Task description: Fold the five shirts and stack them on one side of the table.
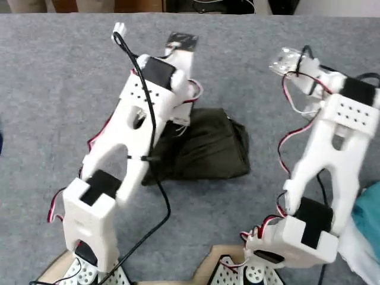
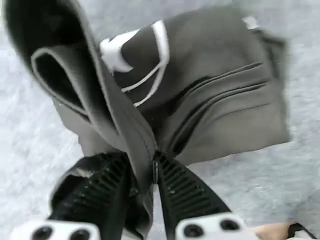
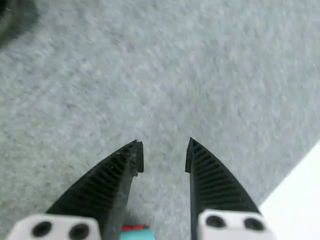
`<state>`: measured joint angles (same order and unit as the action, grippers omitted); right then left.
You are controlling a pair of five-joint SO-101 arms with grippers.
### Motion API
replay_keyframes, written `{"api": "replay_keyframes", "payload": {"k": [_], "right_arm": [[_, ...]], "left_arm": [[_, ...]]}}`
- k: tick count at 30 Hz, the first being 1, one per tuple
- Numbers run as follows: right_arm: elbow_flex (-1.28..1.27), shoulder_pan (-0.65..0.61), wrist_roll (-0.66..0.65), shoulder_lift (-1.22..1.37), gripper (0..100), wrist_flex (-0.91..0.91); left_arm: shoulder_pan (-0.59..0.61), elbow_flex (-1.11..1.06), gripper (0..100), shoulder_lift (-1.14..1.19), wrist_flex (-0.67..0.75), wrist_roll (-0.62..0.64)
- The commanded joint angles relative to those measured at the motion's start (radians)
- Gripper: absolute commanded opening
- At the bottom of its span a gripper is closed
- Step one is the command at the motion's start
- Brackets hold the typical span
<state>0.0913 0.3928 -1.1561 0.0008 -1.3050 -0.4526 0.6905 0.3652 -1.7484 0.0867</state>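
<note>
Near the middle of the grey surface (image 1: 53, 89), a dark olive shirt (image 1: 208, 148), folded to a rough rectangle with several layered edges and a white printed mark (image 2: 145, 55) on its top face. Pinched between the black ribbed fingers (image 2: 185, 192) of the left hand (image 2: 154, 162), a thick fold of that shirt, held up off the rest and rising past the wrist camera as a dark loop. Tips pressed tight on the cloth, with only fabric between them. Left arm (image 1: 139, 92) slanted from its base at the near edge up and over the shirt's left part as seen from above, wrist bent down toward the cloth. Well apart from the shirt, the right hand (image 3: 164, 155), spread, with nothing between its tips, above bare grey surface. Right arm (image 1: 350, 113) reared up from its base and angled toward the far side. At the right edge of the high view, teal cloth (image 1: 369, 211) touching white cloth (image 1: 356, 246), just beside the right arm's base.
</note>
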Motion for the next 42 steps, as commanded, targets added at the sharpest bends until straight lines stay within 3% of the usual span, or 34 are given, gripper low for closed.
{"api": "replay_keyframes", "payload": {"k": [1,11,18,25,31,36,42], "right_arm": [[0.058,0.031,-0.012,-0.058,15.7,0.021],[0.058,0.031,-0.014,-0.058,15.7,0.021],[0.058,0.031,-0.014,-0.058,15.7,0.021],[0.058,0.031,-0.014,-0.058,15.7,0.021],[0.058,0.031,-0.014,-0.058,15.8,0.021],[0.058,0.028,-0.014,-0.058,15.8,0.021],[0.091,0.028,-0.014,-0.004,15.9,0.017]], "left_arm": [[-0.06,0.112,2,0.047,-0.011,0.006],[-0.178,0.315,2,0.239,-0.011,0.006],[-0.18,0.379,2,0.259,-0.011,0.006],[-0.138,0.381,2,0.249,-0.012,0.002],[-0.028,0.376,2,0.248,-0.014,-0.048],[0.006,0.244,2,0.194,-0.015,-0.078],[-0.066,0.046,2,-0.035,-0.014,-0.149]]}}
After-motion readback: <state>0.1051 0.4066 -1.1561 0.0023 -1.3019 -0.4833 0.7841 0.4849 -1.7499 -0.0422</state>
